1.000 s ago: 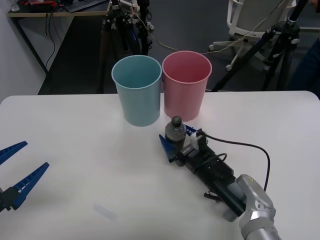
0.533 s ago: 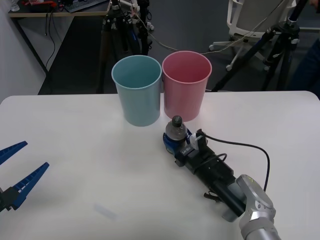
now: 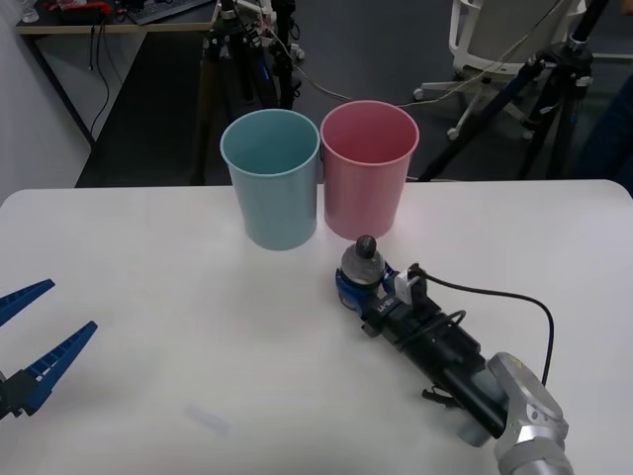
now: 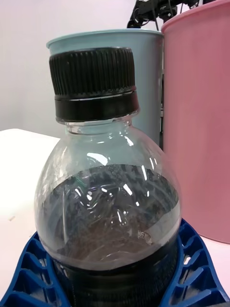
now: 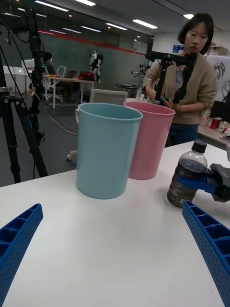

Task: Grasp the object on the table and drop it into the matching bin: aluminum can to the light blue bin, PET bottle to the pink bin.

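Left gripper [image 3: 35,341] idling with fingers spread wide at the table's [image 3: 148,297] left edge, light blue bin [image 3: 271,178] touching pink bin [image 3: 368,168] near the far edge, right gripper [image 3: 363,285] clamping the upright PET bottle [image 3: 362,267] just before the pink bin.

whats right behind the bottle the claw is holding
Behind the bottle, held in the right claw, stand the blue bin and the pink bin side by side. The bottle covers most of the blue bin's wall.
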Controlling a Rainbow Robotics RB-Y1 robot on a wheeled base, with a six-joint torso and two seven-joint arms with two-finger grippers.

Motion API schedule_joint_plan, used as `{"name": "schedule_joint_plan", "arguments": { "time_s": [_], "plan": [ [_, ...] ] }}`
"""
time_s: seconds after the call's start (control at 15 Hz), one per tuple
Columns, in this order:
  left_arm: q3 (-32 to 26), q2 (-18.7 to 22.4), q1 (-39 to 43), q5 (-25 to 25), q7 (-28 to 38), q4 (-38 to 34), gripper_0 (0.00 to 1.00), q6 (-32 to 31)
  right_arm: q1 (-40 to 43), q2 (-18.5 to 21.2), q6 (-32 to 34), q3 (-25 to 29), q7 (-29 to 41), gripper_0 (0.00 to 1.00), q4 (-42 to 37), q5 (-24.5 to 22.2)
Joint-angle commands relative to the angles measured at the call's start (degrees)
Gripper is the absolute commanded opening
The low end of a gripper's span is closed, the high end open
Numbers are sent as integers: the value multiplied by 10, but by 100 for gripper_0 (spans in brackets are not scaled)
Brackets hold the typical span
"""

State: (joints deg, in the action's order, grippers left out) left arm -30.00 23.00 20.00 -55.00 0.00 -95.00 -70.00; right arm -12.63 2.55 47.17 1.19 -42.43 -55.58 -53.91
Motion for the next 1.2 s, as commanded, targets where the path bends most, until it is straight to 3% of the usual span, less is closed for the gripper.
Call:
{"name": "schedule_joint_plan", "arguments": {
  "time_s": [0.07, 0.33, 0.53, 0.93, 1.2],
  "plan": [
    [0, 0, 0, 0, 0, 0, 100, 0, 31, 45, 9, -28, 9, 0, -44, 36],
    [0, 0, 0, 0, 0, 0, 100, 0, 135, 142, -60, -101, 30, 0, -210, 125],
    [0, 0, 0, 0, 0, 0, 100, 0, 211, 246, -93, -134, 45, 0, -317, 216],
    [0, 0, 0, 0, 0, 0, 100, 0, 353, 425, -155, -104, 70, 0, -516, 347],
    [0, 0, 0, 0, 0, 0, 100, 0, 393, 539, -211, -68, 83, 0, -622, 450]
  ]
}}
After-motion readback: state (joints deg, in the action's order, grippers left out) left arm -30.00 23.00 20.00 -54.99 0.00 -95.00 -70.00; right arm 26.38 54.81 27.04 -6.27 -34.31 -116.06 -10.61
